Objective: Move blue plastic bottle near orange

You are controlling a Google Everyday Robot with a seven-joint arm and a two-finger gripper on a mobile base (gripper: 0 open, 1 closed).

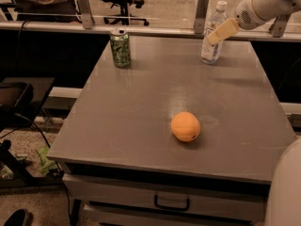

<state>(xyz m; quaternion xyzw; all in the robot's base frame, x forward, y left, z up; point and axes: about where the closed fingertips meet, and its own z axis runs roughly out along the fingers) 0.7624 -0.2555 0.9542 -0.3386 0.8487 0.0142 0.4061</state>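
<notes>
The blue plastic bottle [210, 50], clear with a white cap, stands upright at the far right of the grey table [131, 107]. The orange [185, 126] lies near the table's front, right of centre, well apart from the bottle. My gripper [222, 31] reaches in from the upper right on a white arm. Its cream-coloured tip sits at the bottle's upper half and overlaps it in the view. I cannot tell whether it touches the bottle.
A green drink can [120, 47] stands at the far left of the table. A rail with metal posts [202, 6] runs behind the table. A drawer with a handle [171, 204] is below the front edge. Part of my white body [284, 192] shows at lower right.
</notes>
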